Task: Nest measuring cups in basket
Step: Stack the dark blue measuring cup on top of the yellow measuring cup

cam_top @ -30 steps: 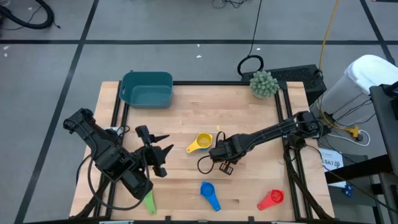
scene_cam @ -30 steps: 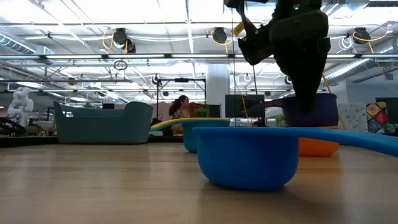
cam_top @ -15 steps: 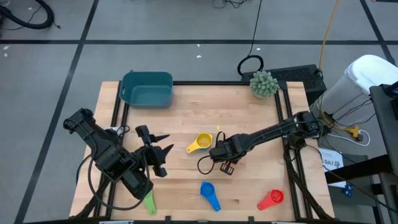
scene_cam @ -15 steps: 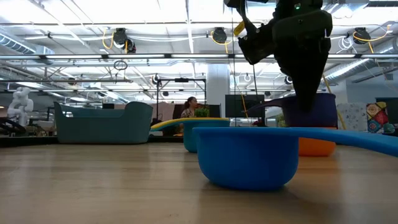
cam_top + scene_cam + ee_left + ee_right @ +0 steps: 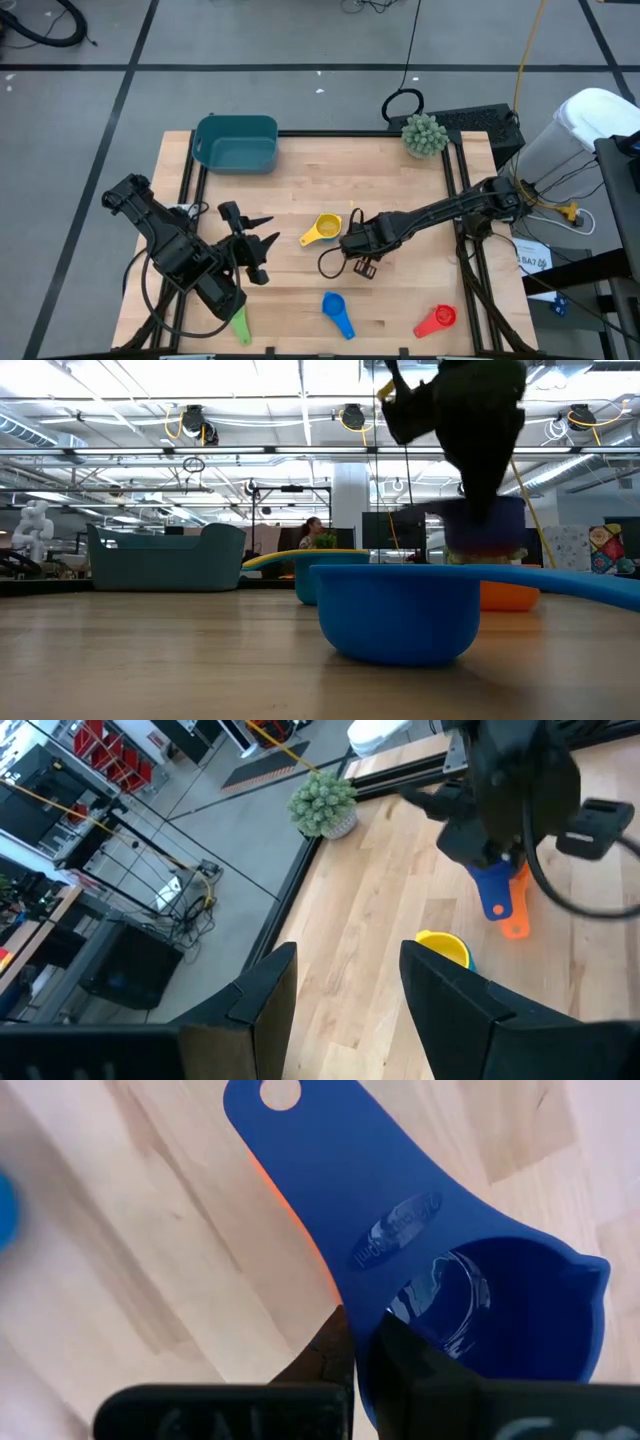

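Right end effector [image 5: 357, 243] clamped on purple cup [image 5: 470, 1320] mid-surface, directly over orange cup [image 5: 514, 923]; left end effector [image 5: 255, 250] spread, idle; lift straight, keep cup level, carry to basket [image 5: 236, 143] at far-left corner.

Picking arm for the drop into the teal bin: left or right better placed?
Right, probably. Its pincer is shut on the dark purple-blue plastic measuring cup, raised above the orange cup. The left pincer is open and holds nothing, though it sits nearer the teal rectangular plastic basket.
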